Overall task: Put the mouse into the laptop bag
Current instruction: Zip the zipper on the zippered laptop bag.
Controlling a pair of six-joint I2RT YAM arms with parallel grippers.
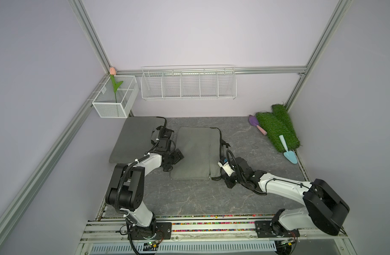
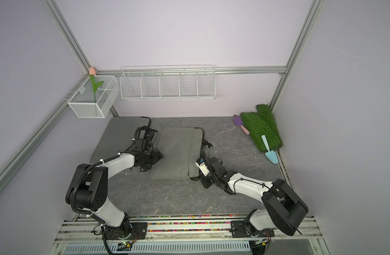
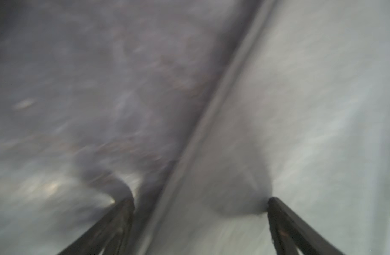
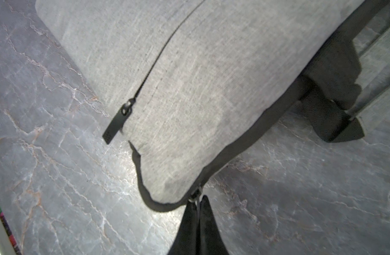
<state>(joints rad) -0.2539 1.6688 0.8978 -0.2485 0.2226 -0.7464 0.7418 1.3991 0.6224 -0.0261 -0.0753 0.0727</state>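
Overhead, in a top view, we see a dark, marble-veined counter (image 1: 244, 198) boxed in by pale lilac walls and aluminium posts. The laptop bag (image 1: 196, 152), grey cloth with black trim, lies flat at the centre of the frame. A flat grey pad (image 1: 132, 136) lies to its left, toward the back corner.

A white wire rack (image 1: 188, 85) hangs on the back wall. At upper left a mesh basket (image 1: 114, 106) holds an artificial tulip (image 1: 113, 71). Rolls of fake grass (image 1: 275, 128) sit at the right edge, with a purple trowel (image 1: 254, 122) and a pale blue trowel (image 1: 290, 156) beside them. A strip of coloured beads (image 1: 211, 216) runs along the counter's front.

The left end effector (image 1: 178, 155) is at the bag's left edge, and the right end effector (image 1: 221, 176) at its lower right corner. We cannot pick out the mouse.

The left wrist view is heavily blurred. The left end effector (image 3: 198, 203) is spread wide at the bottom of the frame, holding nothing and straddling the bag's edge, which runs diagonally upward.

From the right wrist, grey cloth fills the upper frame over veined counter. A front zipper pull (image 4: 116, 123) hangs at centre left. At bottom centre the right end effector (image 4: 198, 212) is pinched closed on the corner zipper pull (image 4: 195, 195).
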